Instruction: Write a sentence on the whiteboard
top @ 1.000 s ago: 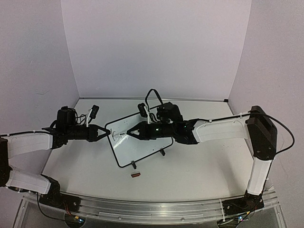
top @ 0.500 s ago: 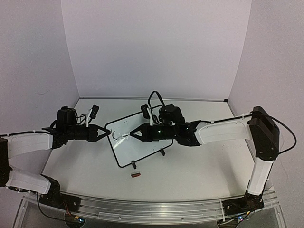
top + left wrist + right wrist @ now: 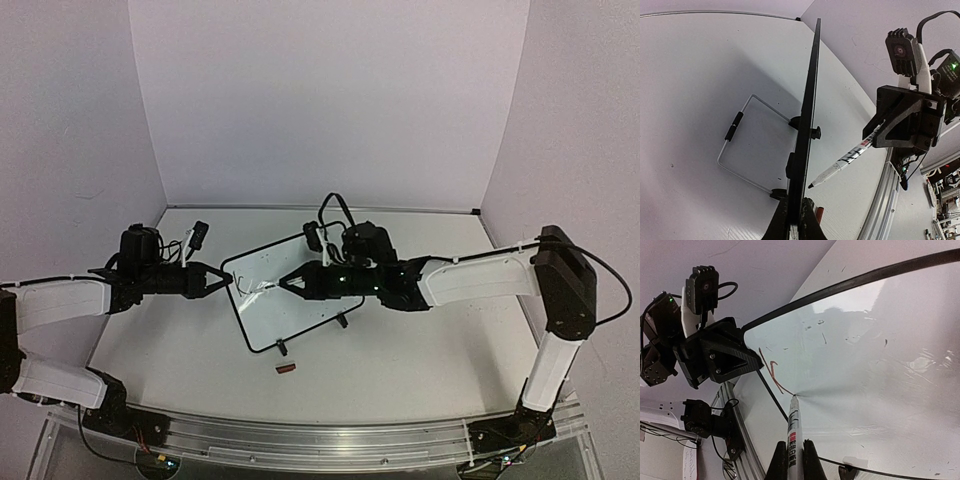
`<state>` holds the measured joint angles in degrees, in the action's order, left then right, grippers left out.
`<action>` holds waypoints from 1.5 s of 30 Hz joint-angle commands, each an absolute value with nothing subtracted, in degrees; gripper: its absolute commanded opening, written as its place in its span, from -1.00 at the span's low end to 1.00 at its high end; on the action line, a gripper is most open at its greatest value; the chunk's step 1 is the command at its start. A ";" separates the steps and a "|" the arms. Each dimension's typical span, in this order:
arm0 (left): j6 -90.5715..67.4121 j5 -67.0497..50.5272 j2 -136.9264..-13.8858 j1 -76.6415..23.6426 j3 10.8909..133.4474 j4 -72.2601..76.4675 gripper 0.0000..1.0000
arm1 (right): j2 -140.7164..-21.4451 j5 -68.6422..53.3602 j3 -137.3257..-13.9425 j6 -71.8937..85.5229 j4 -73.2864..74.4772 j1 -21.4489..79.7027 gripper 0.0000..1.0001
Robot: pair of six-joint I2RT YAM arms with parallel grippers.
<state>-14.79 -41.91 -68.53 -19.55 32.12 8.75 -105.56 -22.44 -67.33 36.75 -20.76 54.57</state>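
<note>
The whiteboard (image 3: 300, 305) stands propped on the table, seen edge-on in the left wrist view (image 3: 807, 115). My left gripper (image 3: 222, 280) is shut on its left edge (image 3: 797, 222). My right gripper (image 3: 290, 283) is shut on a white marker (image 3: 793, 425), whose tip touches the board face (image 3: 880, 355). The sentence is only a few thin reddish-brown strokes like a "k" (image 3: 771, 372), next to the left gripper (image 3: 747, 362). The marker (image 3: 845, 161) and right gripper (image 3: 890, 130) also show in the left wrist view.
A wire stand (image 3: 747, 145) props the board from behind. A small red-and-black eraser lies on the table in front of the board's feet. An aluminium rail (image 3: 300, 440) runs along the near edge. Walls close the back and sides.
</note>
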 commanded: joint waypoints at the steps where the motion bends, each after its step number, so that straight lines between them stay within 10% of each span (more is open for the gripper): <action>1: -12.48 -38.85 -67.94 -18.99 32.34 8.35 -1.00 | -100.53 -22.41 -66.67 36.93 -24.78 54.36 -1.00; 45: -12.13 -38.72 -68.03 -18.99 32.51 8.00 -1.00 | -104.64 -16.65 -69.51 37.30 -21.62 53.63 -1.00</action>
<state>-14.72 -41.89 -68.53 -19.55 32.12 8.49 -106.41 -19.96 -68.62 37.54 -22.17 54.30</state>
